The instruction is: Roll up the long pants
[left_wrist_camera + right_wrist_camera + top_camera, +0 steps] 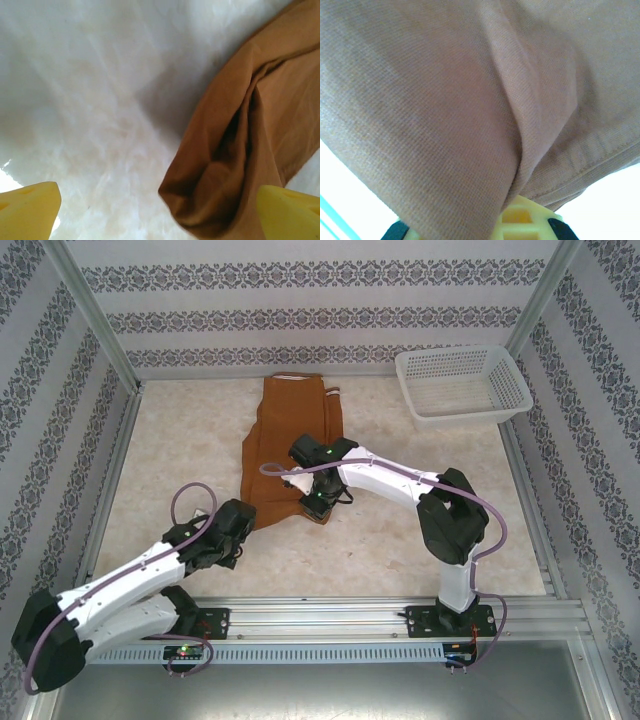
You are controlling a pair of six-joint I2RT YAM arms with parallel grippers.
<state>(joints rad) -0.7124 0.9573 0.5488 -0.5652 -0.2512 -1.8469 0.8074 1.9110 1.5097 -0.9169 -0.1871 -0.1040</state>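
Pants lie lengthwise, waistband end toward the arms.

The pants (285, 440) rest on the table (180, 440) with the leg hems at the far edge, so the long axis runs near to far and a roll would likely travel from the waistband outward. The right gripper (318, 502) is clamped on the waistband's right part. The left gripper (237, 530), jaws spread wide and empty, sits just left of the waistband, which lies ahead to its right.
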